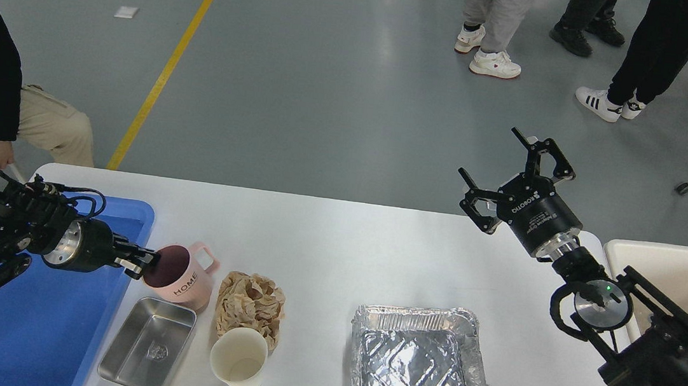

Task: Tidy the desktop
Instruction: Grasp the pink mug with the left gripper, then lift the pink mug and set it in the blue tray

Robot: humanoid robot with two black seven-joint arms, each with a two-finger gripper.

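Desktop (326, 242) clearing: my left gripper (141, 263) pinches the near rim of the pink mug (181, 278), which stands on white surface beside the blue tray (36, 327). My right gripper (514, 182) hangs wide, unladen. Risk: a rim-only pinch lets the mug tip or slip during lifting.

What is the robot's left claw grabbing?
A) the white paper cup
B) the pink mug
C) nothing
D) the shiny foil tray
B: the left gripper is closed on the rim of the pink mug, which sits tilted on the desktop beside the blue tray.
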